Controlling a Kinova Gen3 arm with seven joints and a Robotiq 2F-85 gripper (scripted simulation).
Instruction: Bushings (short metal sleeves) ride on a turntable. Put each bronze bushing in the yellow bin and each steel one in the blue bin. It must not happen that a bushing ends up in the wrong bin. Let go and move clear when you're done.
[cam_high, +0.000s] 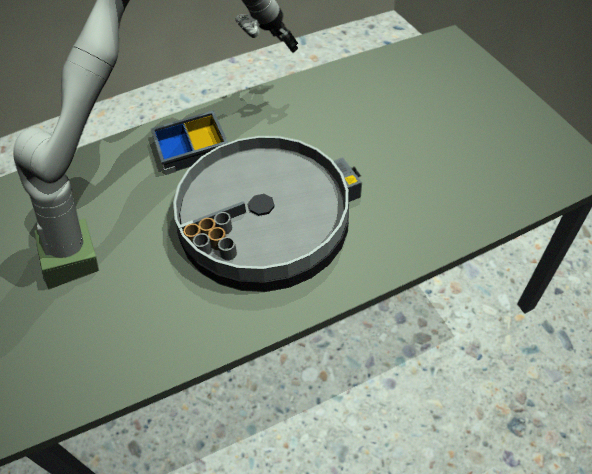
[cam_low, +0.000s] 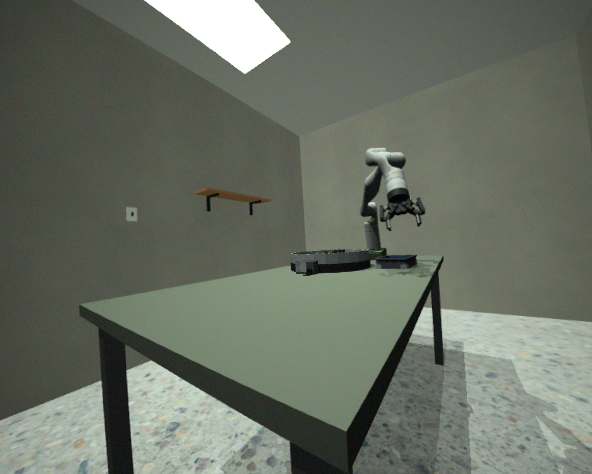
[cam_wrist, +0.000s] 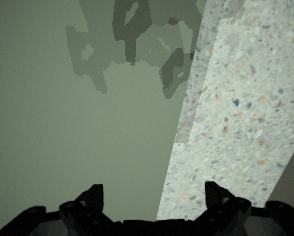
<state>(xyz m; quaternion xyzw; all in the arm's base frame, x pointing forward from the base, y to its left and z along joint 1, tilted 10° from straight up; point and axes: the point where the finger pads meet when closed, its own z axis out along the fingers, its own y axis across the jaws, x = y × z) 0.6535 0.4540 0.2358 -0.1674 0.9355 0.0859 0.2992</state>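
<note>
My gripper is open and empty, high above the table's far edge, beyond the bins. The round grey turntable carries bushings clustered at its left rim. Three are bronze: one at the wall, one beside the divider, and a third bushing. Three are steel: one bushing by the divider, one bushing near the rim, and one bushing nearest the front. All stand upright. The blue bin and yellow bin look empty.
A raised rim surrounds the turntable. A dark divider runs from the rim towards the hub. A small box with a yellow patch sits at its right side. The bins share one dark tray behind the turntable's left side.
</note>
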